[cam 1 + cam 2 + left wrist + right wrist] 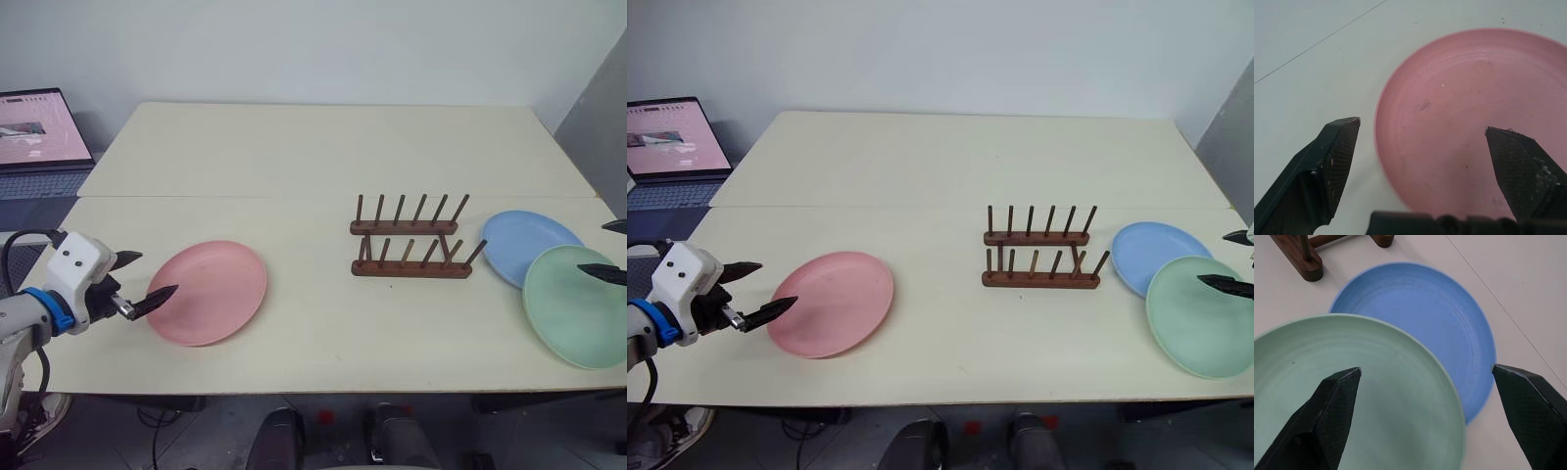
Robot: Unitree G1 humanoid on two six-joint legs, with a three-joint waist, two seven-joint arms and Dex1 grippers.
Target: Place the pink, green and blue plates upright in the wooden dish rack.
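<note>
Left gripper (139, 277) spread wide just off the near-left rim of the pink plate (209, 291), lying flat on the table (294, 157) well left of the empty rack (409, 239). Right gripper (1232, 260) equally spread, poised above the green plate (1347, 396), overlapping the blue plate (1435, 318) beside the rack. Risky from here: thin flat rims, likely to skid away, and lifting green could drag blue along.
</note>
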